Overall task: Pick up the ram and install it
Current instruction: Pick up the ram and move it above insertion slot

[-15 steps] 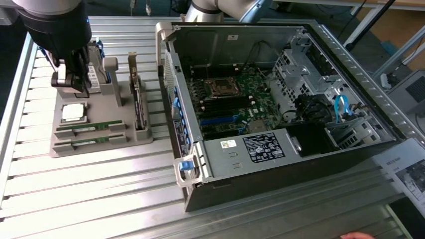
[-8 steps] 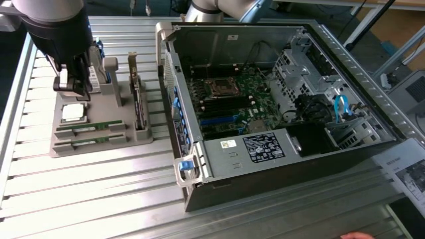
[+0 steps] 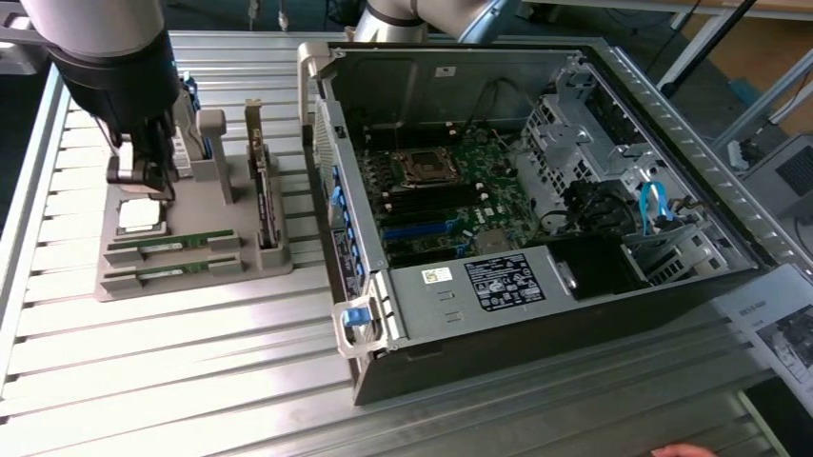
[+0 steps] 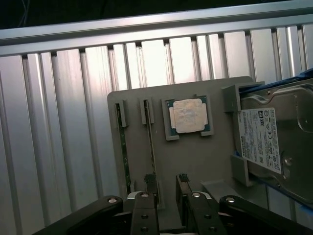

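Approach step: the pincer [image 3: 143,184], partly open and empty, hangs at the exterior view's upper left over the grey holder [image 4: 195,161], where the ram [image 3: 171,244] sits slotted; grasping apparently calls for centring the jaws astride that stick.

Bench [image 3: 190,362]: ribbed aluminium surface of parallel slats, bright with glare, with a raised rail along its edges.
Holder plate [image 3: 261,271]: flat grey plate with moulded slots and uprights, lying on the bench at the exterior view's left, toward the far side.
Computer case [image 3: 534,324]: open tower on its side with the interior facing up, across the middle and the exterior view's right, just beside the holder plate.
Printed sheet [image 3: 782,328]: at the exterior view's right edge, near the case's corner. Whether it rests on the bench cannot be told.
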Robot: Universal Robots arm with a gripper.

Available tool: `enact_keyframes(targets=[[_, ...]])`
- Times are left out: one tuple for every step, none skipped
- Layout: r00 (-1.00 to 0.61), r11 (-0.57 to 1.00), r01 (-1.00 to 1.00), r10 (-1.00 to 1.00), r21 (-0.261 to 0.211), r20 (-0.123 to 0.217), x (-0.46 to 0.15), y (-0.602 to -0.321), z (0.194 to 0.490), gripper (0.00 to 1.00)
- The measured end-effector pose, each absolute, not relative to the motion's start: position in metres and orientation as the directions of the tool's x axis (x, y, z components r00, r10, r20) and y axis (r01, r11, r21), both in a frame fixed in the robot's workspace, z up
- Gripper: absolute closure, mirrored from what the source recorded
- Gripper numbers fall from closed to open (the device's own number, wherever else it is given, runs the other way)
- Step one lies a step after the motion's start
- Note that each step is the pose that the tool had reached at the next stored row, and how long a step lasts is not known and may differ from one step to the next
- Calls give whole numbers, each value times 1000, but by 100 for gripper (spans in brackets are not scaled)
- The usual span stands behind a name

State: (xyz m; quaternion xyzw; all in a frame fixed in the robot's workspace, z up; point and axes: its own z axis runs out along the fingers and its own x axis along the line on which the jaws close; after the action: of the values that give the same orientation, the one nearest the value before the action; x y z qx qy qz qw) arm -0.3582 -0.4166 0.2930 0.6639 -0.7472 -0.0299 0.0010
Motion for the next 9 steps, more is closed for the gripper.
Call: enact_keyframes(targets=[[-119,117,-992,-992,46,-38,-358,-417,292,70],[-118,117,-992,-992,46,-38,-358,-417,291,70],[-118,117,-992,-992,46,-38,-358,-417,290,70],[-118,117,-992,-992,46,-38,-358,-417,288,70],[-118,117,-992,-992,46,-38,-358,-417,287,70],[-118,117,-992,-992,46,-38,-359,-417,286,70],[-118,117,-992,-992,46,-38,-359,-418,285,70],[-118,117,-992,-992,46,-38,-359,-418,284,70],[-118,117,-992,-992,46,-38,-359,-418,283,70]])
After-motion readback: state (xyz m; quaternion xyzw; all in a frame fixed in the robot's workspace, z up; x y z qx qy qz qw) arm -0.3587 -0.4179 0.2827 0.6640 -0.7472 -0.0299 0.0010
